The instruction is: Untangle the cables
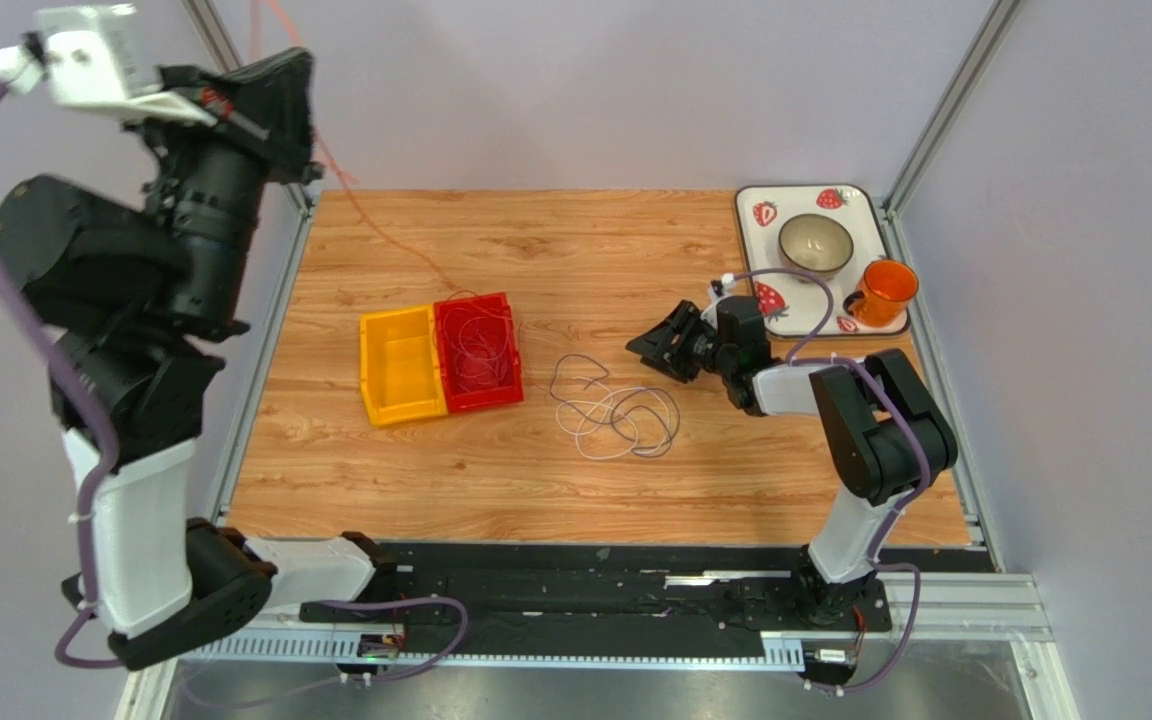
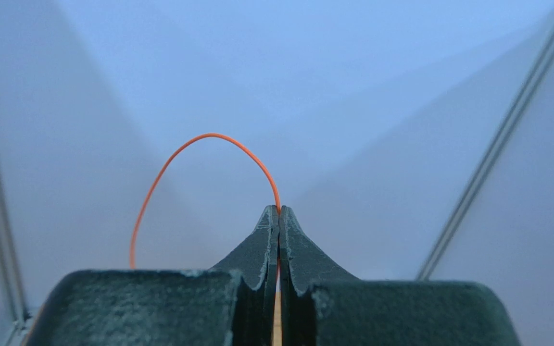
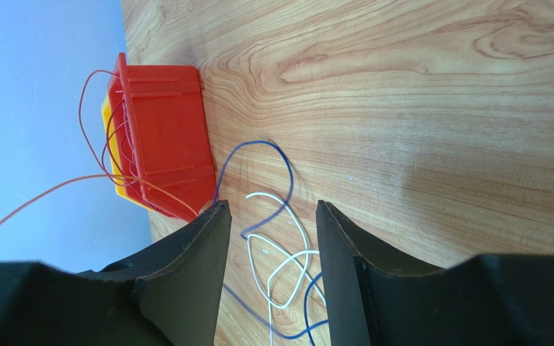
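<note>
Orange cable (image 2: 208,135) in left hand (image 2: 279,213)

From the right wrist camera I saw my right end effector (image 3: 270,209) standing open, its two dark fingers (image 3: 189,267) well apart over the wooden desk (image 3: 417,108). In the gap between them lay a blue cable (image 3: 262,142) and a white cable (image 3: 269,194), looping across each other on the wood. Left of them sat a red bin (image 3: 164,130), with a yellow bin (image 3: 116,186) pressed against its far side. A thin orange-red cable (image 3: 34,200) curled around the red bin's rim. One strand ran off to the left edge of the view; another came down near the left finger's tip, contact unclear.
</note>
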You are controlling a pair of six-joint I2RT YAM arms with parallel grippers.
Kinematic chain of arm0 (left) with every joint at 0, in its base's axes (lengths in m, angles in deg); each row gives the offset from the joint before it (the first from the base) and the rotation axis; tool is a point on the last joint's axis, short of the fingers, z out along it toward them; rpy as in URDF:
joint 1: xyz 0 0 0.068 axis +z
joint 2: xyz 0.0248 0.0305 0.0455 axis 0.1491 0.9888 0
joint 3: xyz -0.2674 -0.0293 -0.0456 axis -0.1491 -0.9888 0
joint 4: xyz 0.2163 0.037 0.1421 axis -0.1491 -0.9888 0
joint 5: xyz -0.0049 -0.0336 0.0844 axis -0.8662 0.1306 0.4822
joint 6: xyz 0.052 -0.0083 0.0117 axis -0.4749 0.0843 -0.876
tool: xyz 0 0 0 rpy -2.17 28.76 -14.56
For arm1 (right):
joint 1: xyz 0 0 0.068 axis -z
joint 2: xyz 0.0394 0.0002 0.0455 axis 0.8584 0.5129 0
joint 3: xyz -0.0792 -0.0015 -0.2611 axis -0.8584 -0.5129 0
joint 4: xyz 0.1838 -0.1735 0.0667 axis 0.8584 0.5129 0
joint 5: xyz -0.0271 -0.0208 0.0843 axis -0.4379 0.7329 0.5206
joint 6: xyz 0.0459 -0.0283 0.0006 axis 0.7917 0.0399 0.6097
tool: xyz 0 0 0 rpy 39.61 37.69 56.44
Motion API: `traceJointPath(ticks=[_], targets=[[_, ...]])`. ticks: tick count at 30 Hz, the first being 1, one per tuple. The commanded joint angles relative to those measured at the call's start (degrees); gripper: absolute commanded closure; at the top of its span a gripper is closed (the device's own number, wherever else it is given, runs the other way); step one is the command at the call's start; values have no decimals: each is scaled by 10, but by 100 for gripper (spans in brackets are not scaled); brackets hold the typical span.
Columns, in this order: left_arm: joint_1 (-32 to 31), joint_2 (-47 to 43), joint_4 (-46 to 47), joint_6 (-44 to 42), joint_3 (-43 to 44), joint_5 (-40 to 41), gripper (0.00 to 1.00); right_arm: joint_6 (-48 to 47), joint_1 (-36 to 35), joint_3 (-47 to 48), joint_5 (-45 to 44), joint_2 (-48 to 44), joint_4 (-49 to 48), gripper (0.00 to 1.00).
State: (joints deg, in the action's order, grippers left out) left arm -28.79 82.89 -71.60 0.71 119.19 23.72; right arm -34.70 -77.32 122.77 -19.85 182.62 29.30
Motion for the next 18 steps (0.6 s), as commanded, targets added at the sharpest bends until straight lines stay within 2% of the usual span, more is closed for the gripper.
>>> traceJointPath(ticks=[1,3,6,13,18], targets=[[-1,-53,40,-60,-82,111,100,4,1,-5,13,8,-37,49],[-1,-77,58,-75,-114,151,100,3,-1,-5,25,9,-47,49],[-1,-86,56,-79,-143,159,100,-5,-14,8,37,18,-51,48],[1,-93,45,-100,-201,223,100,-72,-67,61,-1,16,52,47],[28,-105,64,-109,-243,218,100,-84,-73,69,-9,19,67,48]])
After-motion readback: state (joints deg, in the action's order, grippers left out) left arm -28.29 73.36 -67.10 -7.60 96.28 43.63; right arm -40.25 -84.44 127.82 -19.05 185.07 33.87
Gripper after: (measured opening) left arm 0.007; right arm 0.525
